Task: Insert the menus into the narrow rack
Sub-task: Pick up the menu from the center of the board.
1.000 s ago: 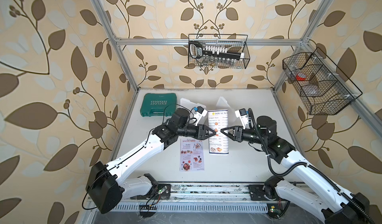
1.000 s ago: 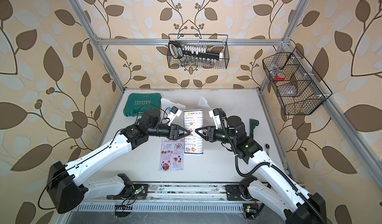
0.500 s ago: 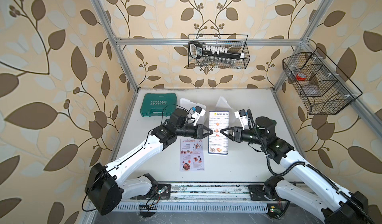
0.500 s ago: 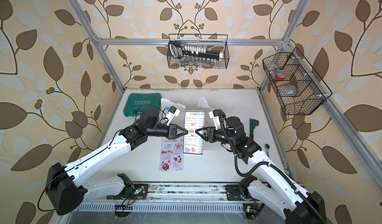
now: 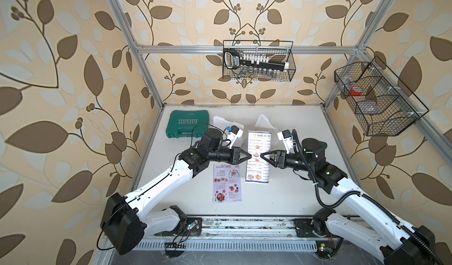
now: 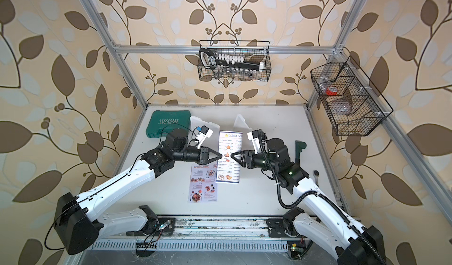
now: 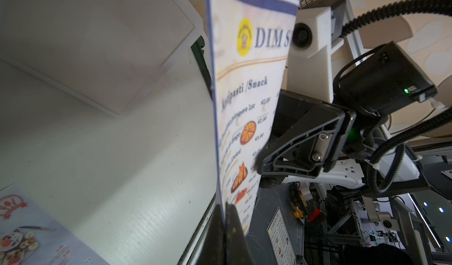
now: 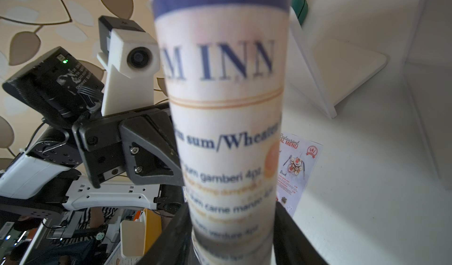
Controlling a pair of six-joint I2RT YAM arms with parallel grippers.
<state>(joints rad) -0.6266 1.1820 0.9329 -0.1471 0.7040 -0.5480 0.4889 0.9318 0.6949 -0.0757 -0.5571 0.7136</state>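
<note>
Navy-bordered Dim Sum Inn menu hanging clear of the desk. Just closed, the left claw is pinching its edge: a second hold, helping steer it in. At the right claw, jaws standing apart; blurred paper hiding any grip. Special Menu lying flat on desk. Not identifying the rack.

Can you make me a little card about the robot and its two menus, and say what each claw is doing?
Dim Sum Inn menu: lifted off the table, between the two arms
left gripper: shut on that menu's edge
right gripper: open, jaws either side of the same sheet
Special Menu: flat on the table, nothing gripping it
green case: back left of the table
</note>
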